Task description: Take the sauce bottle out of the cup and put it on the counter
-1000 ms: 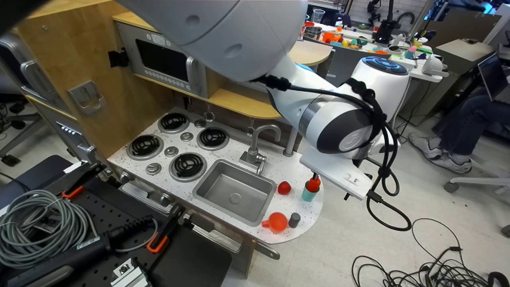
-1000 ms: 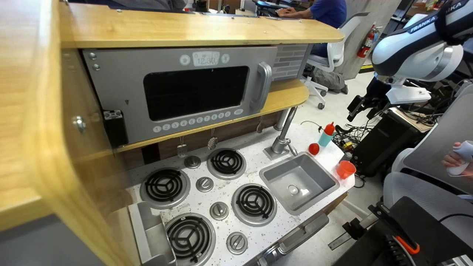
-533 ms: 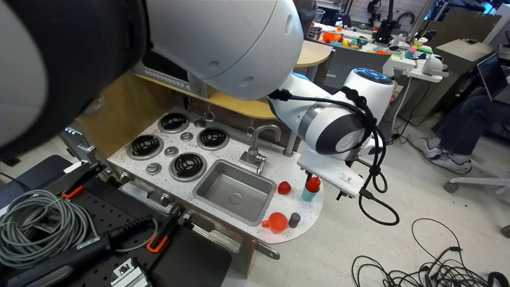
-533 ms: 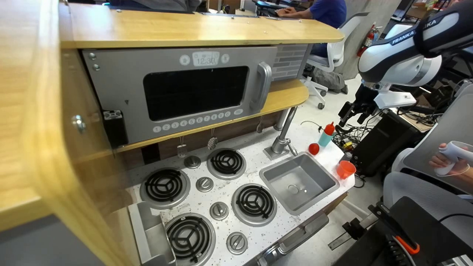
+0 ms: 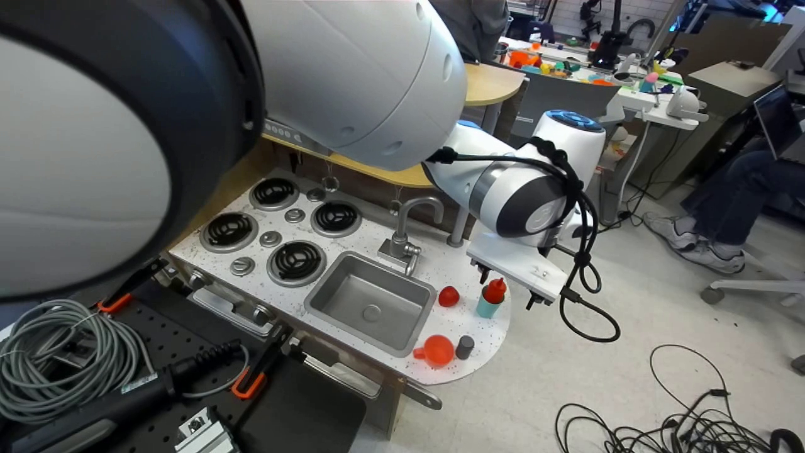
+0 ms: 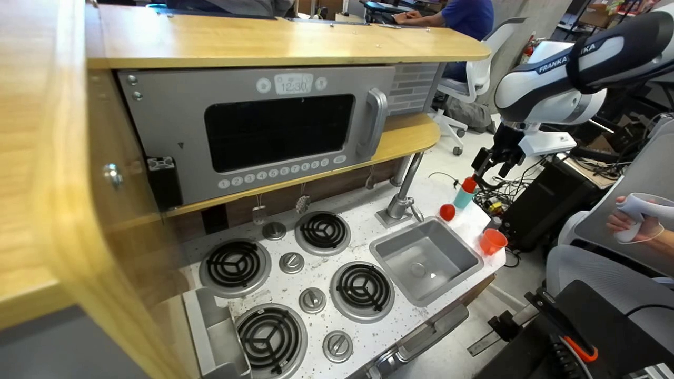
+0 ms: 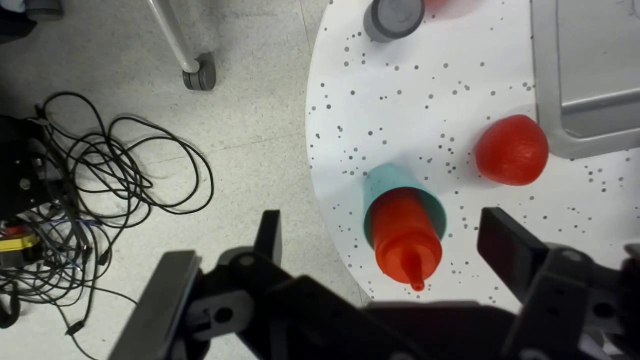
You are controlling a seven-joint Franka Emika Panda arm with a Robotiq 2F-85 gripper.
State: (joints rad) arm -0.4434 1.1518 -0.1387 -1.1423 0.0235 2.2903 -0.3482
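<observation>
The red sauce bottle (image 7: 406,235) stands, nozzle up, inside the teal cup (image 7: 390,176); its lower part is hidden in the cup. Both also show in the exterior views: bottle (image 5: 495,290) and cup (image 5: 487,309), bottle (image 6: 469,184) and cup (image 6: 463,199). The cup stands on the white counter (image 7: 395,115) near its rounded end. My gripper (image 7: 381,222) is open and empty; in the wrist view the bottle appears between its spread fingers. In an exterior view the gripper (image 6: 489,172) is above and beside the bottle, apparently not touching it.
A red tomato-like object (image 7: 512,150) sits between cup and sink (image 5: 371,305). An orange cup (image 5: 435,351) and a dark grey cylinder (image 5: 465,347) stand near the counter's front. The faucet (image 5: 402,233) and the upper wooden shelf (image 6: 413,134) rise at the back.
The gripper has moved toward the bottle: leftward in both exterior views, and lower in one of them. The bottle, cup and other counter objects have not moved.
</observation>
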